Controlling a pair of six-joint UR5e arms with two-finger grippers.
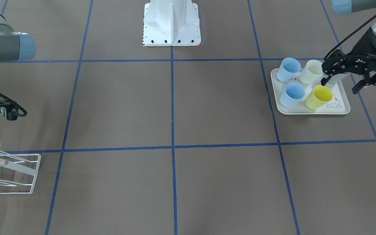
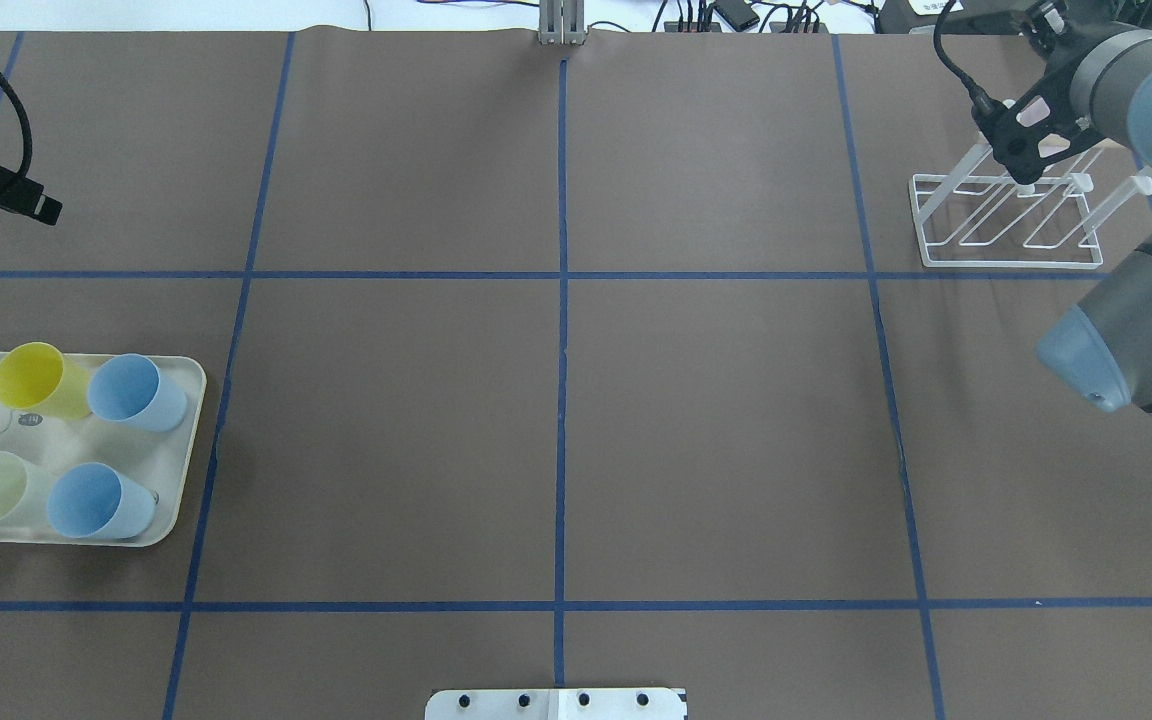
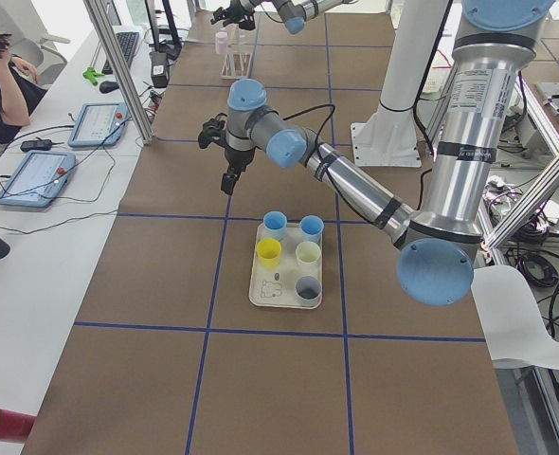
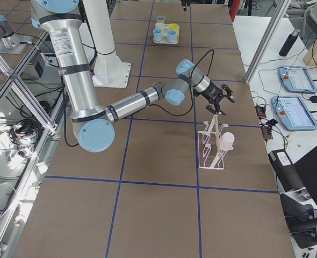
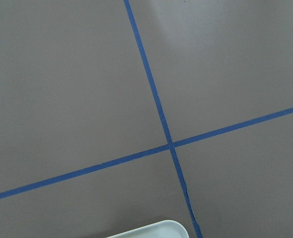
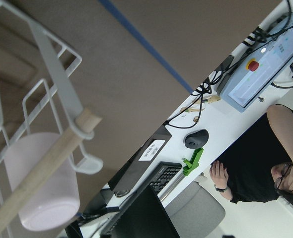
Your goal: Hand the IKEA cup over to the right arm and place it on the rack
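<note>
One pink cup point(image 6: 42, 183) already hangs on the rack point(image 6: 57, 74), lower left of the right wrist view; five more remain on the tray point(image 1: 312, 112). The left tool point(image 1: 341, 85), upper right, hovers wide open and empty by the yellow cup point(image 1: 319, 96). Right tool point(image 2: 1031, 160): open.

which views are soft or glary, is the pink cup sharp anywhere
Right wrist view: rack and pink cup sit very close, slightly soft, frame tilted. Front-facing view: even light, faint shadows, no glare, cup cropped at the left edge. Left wrist view: flat and sharp, only a tray corner showing.
</note>
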